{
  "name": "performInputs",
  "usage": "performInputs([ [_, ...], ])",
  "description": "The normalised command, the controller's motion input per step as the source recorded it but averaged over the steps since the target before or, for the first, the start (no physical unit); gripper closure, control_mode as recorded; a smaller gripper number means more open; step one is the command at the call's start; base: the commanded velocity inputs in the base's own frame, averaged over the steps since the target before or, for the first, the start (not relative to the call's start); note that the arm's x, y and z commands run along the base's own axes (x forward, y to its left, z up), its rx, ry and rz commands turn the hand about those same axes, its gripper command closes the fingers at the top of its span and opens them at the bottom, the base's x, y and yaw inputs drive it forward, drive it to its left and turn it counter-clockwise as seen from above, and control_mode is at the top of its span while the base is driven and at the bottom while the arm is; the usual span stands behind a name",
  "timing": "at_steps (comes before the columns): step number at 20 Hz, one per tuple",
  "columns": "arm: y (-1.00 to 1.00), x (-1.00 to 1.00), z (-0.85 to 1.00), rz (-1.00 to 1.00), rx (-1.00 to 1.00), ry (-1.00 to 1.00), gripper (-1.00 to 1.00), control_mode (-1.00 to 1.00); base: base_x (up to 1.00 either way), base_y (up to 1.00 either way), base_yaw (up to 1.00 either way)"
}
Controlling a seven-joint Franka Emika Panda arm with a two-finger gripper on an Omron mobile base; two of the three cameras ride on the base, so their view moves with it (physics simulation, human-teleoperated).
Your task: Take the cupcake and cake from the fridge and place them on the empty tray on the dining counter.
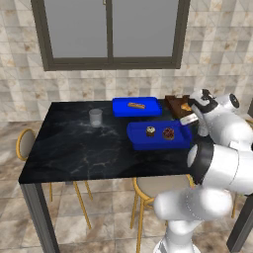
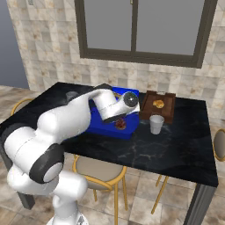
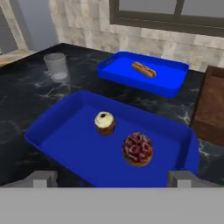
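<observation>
The blue tray [image 3: 65, 135] lies on the black marble dining counter [image 1: 84, 148]. On the tray the pale-topped cupcake [image 3: 105, 123] stands upright, with the dark reddish cake [image 3: 138, 149] just to its right, a small gap between them. Both also show side by side, cupcake [image 1: 150, 131] and cake [image 1: 168, 133], on the tray [image 1: 158, 145]. My gripper [image 3: 113, 179] hovers over the tray's near rim, open and holding nothing, its fingertips [image 3: 43, 178] set wide apart. From the right base view my arm hides the cupcake and the cake [image 2: 120, 124] peeks out. The fridge is out of view.
A second blue tray [image 3: 171, 85] with a hot dog [image 3: 143, 69] lies behind. A dark brown tray [image 2: 158, 105] sits to the right, a white cup [image 2: 156, 124] before it. A glass [image 1: 95, 117] stands left. Yellow-legged stools [image 1: 24, 143] line the counter.
</observation>
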Motion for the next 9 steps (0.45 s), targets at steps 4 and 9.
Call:
performInputs([
  [4,-0.10,-1.00,1.00,0.00,-0.01,0.06,-1.00,-1.00,0.00,0.00,0.00],
  [9,-0.03,-0.97,0.77,-0.01,-0.01,0.05,-1.00,-1.00,0.00,0.00,0.00],
])
